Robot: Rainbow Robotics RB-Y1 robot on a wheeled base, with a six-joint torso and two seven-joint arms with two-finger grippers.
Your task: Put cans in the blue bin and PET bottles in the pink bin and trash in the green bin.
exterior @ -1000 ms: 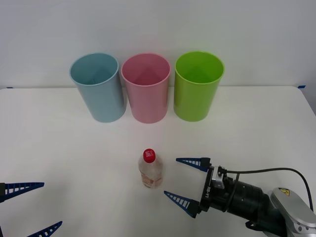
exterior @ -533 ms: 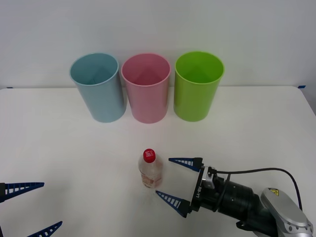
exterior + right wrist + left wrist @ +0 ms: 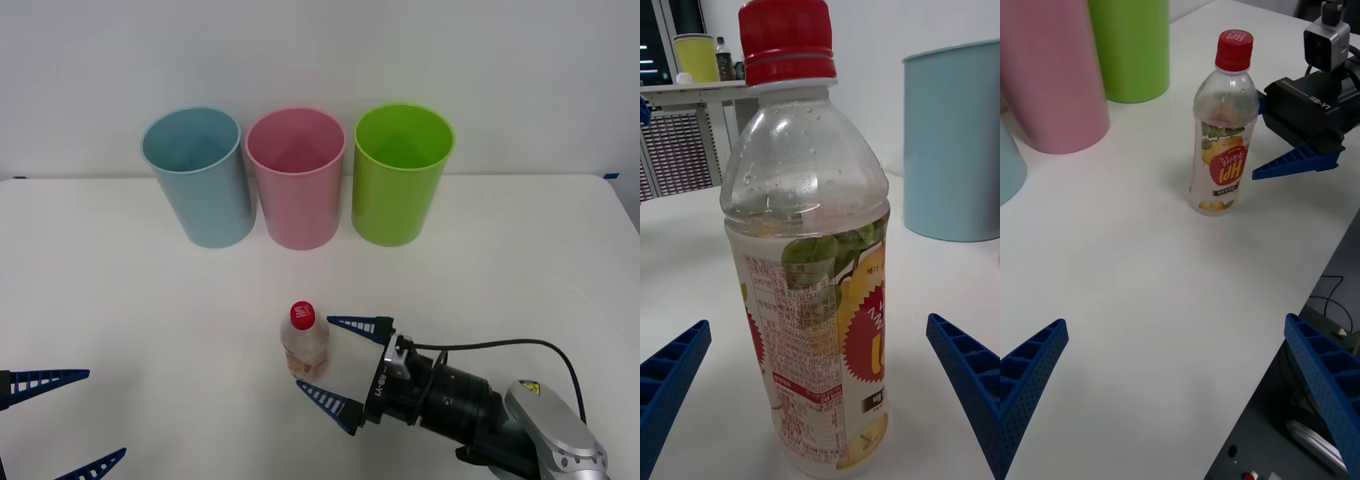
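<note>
While the three bins stand in a row at the far side of the white table (image 3: 120,300), the PET bottle (image 3: 303,342) stands upright on its base well in front of them, nearest the pink bin (image 3: 296,178). This bottle serves as the landmark. It is clear plastic with a red cap (image 3: 301,316) and a printed label; its upper part looks empty in the right wrist view. The blue bin (image 3: 196,176) stands beyond the bottle and to the robot's left of the pink bin, and the green bin (image 3: 400,173) beyond it to the robot's right; all three bins are upright with open mouths.

The right gripper (image 3: 342,365) lies low over the table just to the robot's right of the bottle, pointing at it. Its blue ribbed fingers (image 3: 362,323) are spread wide, one tip behind the bottle and one in front, so that the bottle begins to sit between the tips. In the right wrist view both fingers stand apart from the bottle's sides, with no contact.

The left gripper (image 3: 70,420) rests at the near edge of the table, well to the robot's left of the bottle, its fingers also spread wide and holding nothing.
</note>
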